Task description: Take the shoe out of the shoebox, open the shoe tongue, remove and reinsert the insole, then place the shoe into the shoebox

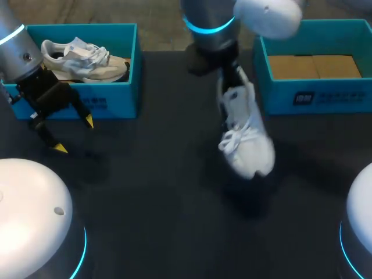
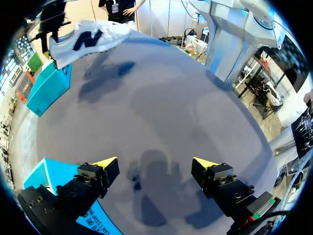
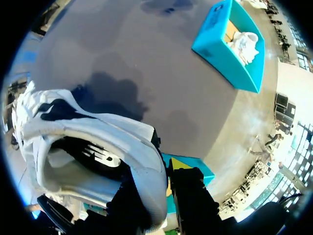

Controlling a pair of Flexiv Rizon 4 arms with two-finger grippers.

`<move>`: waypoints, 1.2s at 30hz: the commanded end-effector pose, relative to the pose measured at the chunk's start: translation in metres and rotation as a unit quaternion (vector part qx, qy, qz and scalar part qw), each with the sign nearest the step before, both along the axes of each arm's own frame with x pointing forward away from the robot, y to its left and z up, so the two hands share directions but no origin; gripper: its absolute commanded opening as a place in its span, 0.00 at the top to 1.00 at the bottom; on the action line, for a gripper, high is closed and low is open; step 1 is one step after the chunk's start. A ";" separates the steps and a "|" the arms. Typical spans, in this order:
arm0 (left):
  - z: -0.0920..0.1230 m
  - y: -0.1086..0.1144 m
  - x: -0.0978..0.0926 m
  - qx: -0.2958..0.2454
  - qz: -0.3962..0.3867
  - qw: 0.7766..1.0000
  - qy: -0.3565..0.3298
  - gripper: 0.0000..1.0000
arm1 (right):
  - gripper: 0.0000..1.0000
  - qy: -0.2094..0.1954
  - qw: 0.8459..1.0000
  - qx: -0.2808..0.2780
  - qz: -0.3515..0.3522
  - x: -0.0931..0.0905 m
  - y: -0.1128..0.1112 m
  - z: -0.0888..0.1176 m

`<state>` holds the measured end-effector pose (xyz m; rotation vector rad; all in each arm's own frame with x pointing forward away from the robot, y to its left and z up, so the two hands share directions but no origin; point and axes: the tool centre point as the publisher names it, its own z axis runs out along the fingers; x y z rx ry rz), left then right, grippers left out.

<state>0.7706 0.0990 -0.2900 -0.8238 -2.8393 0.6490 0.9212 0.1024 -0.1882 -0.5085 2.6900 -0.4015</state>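
Over table (image 1: 145, 203), shoe (image 1: 247, 136) toe-nearward, heel in right jaws

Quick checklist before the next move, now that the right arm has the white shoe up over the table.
1. Right end effector shut on the white shoe at the heel collar: ok.
2. Shoe out of the right shoebox, hanging toe-down over the table: ok.
3. Left end effector open and empty, ready to help: ok.
4. Left end effector apart from the left shoebox: ok.
5. Tongue opened: cannot tell; the laces look tied.
6. Insole in the shoe: ok, seen through the opening.
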 end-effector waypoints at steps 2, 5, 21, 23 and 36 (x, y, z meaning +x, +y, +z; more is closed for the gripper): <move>0.000 0.000 0.000 0.001 0.000 1.000 0.000 0.00 | 1.00 0.005 0.999 0.032 0.022 0.030 -0.046 0.019; 0.000 0.000 0.000 0.001 0.000 1.000 0.000 0.00 | 1.00 0.005 0.998 0.053 0.021 0.037 -0.056 0.023; 0.000 0.000 0.000 0.001 0.000 1.000 0.000 0.00 | 1.00 0.005 0.998 0.053 0.021 0.037 -0.056 0.023; 0.000 0.000 0.000 0.001 0.000 1.000 0.000 0.00 | 1.00 0.008 0.998 0.053 0.024 0.048 -0.073 0.023; 0.000 0.000 0.000 0.001 0.000 1.000 0.000 0.00 | 1.00 0.011 0.998 0.042 0.039 0.133 -0.163 0.053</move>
